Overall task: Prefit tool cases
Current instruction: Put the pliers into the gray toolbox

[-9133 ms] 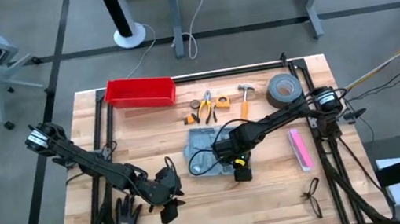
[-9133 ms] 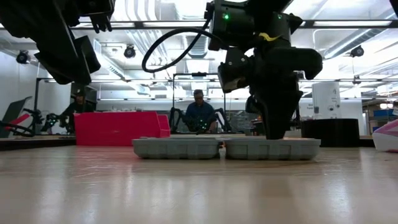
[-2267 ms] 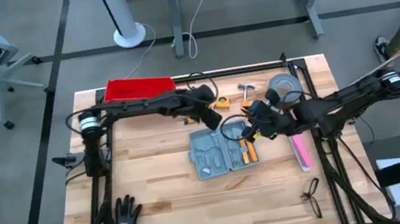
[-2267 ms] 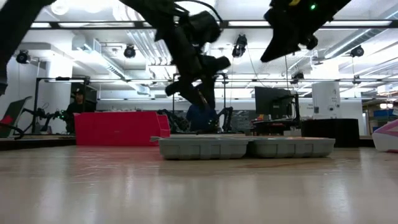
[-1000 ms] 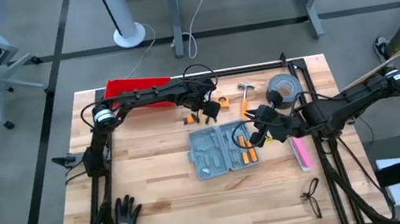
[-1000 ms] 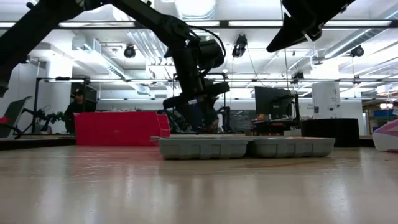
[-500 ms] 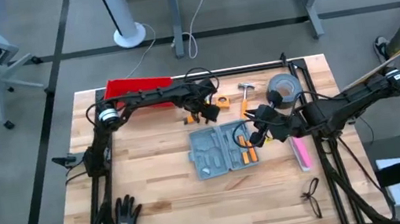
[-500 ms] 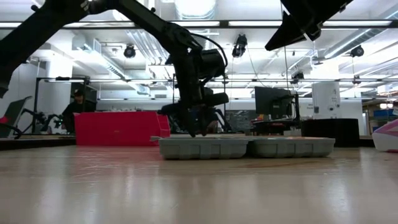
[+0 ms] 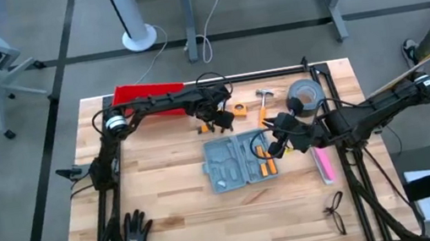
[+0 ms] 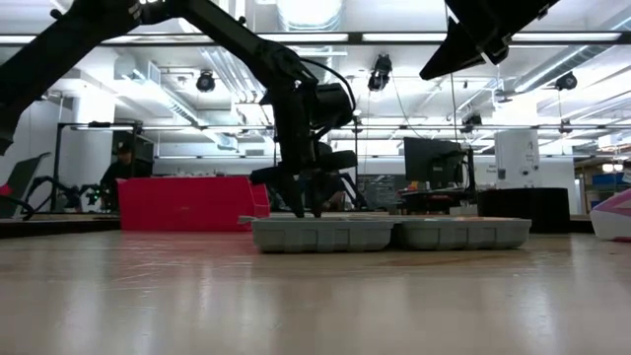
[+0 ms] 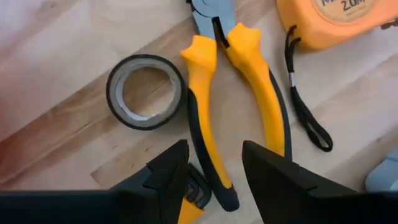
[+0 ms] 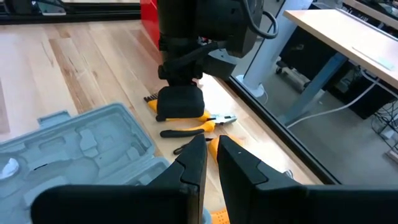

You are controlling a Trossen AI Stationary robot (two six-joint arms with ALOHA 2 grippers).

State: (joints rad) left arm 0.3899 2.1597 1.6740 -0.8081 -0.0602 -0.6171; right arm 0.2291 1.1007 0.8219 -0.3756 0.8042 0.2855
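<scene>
The grey-blue tool case point(image 9: 238, 161) lies open and flat on the table, with orange tools in its right half. Just beyond its far edge lie orange-handled pliers point(image 11: 231, 93). My left gripper point(image 11: 214, 149) points down over their handle ends, open. One handle point(image 11: 211, 158) runs between the fingers, and the other ends at one finger point(image 11: 273, 177). In the low view the left gripper point(image 10: 306, 202) stands low behind the case point(image 10: 389, 234). My right gripper point(image 12: 212, 148) hangs shut and empty above the case's right half. My left gripper comes at the pliers from above, its fingers on either side of one handle near its free end point(image 11: 217, 183). The pliers lie flat on the table. I cannot tell whether the fingers touch them.
A small black tape roll point(image 11: 146, 92) and an orange tape measure point(image 11: 339, 15) lie close beside the pliers. Along the far edge are a red bin point(image 9: 150, 94), a hammer point(image 9: 264, 103) and a duct tape roll point(image 9: 305, 94). A glove point(image 9: 135, 239) and glasses point(image 9: 335, 212) lie near the front.
My left gripper has sunk a little toward the pliers behind the case and has come more upright. The case has shifted a little, and the right arm has risen.
</scene>
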